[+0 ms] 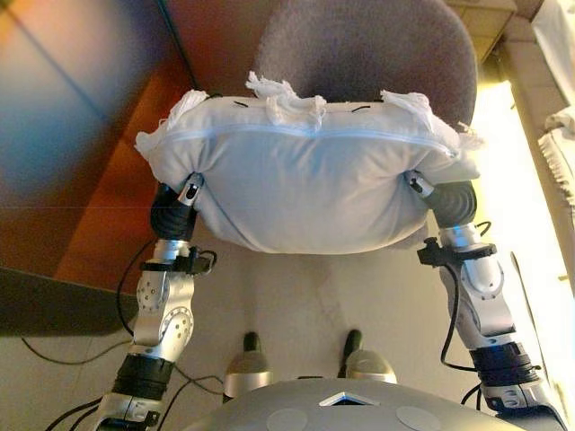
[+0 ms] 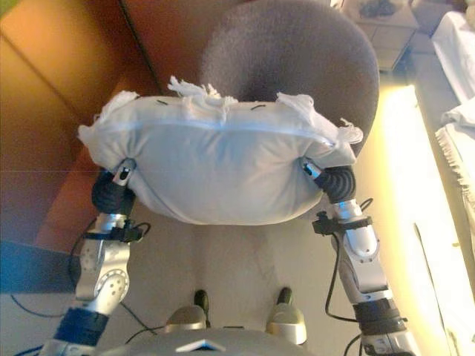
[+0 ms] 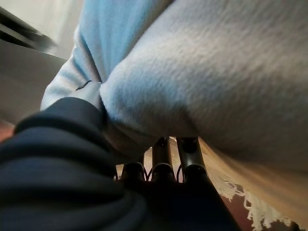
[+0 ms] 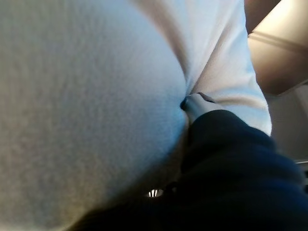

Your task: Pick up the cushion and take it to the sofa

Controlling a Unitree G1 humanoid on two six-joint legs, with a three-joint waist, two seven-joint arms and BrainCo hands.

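Observation:
A white cushion (image 1: 305, 180) with tasselled corners is held up in front of me between both hands, above the floor. My left hand (image 1: 175, 211) grips its left end: the thumb (image 3: 91, 92) presses into the top and the fingers (image 3: 161, 161) run underneath. My right hand (image 1: 449, 202) grips the right end the same way, thumb (image 4: 196, 102) dug into the cloth, fingers mostly hidden under the cushion. The cushion (image 2: 223, 163) lies level. Just beyond it stands a round grey upholstered seat (image 1: 359, 45).
A brown wooden piece of furniture (image 1: 90, 135) runs along the left. White cloth (image 1: 561, 144) hangs at the right edge, over a bright strip of floor. A pale cabinet stands at the far right behind the seat. Pale floor (image 1: 314, 296) lies below the cushion.

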